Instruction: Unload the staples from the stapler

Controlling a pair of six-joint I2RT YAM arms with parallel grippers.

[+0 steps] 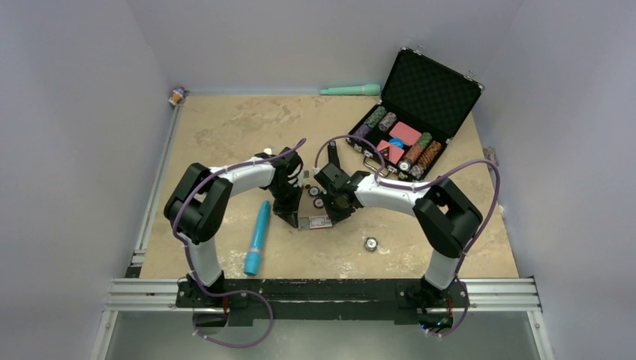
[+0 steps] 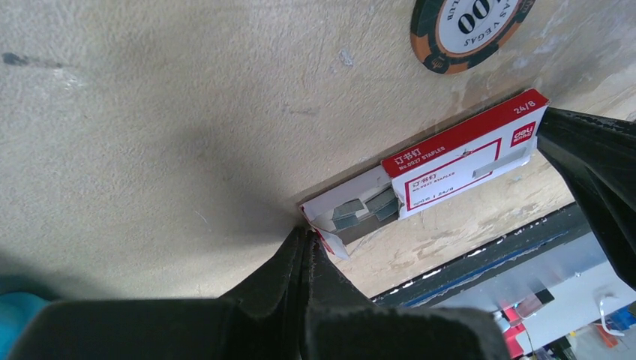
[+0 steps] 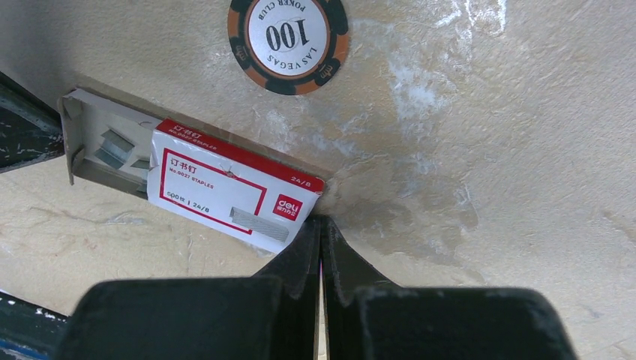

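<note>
A black bar-shaped stapler shows in the top view, just behind my right gripper. A red-and-white staple box lies flat on the table between my two grippers. Its tray is slid partly out, with staple strips showing in it. My left gripper is shut, with its tips touching the corner flap at the open tray end of the box. My right gripper is shut, with its tips against the closed end of the box. In the top view the left gripper and the right gripper flank the box.
An orange-rimmed poker chip lies just beyond the box. A blue tube lies left of the left gripper. An open black case of chips stands at the back right. A loose chip lies front right. A teal tube lies by the back wall.
</note>
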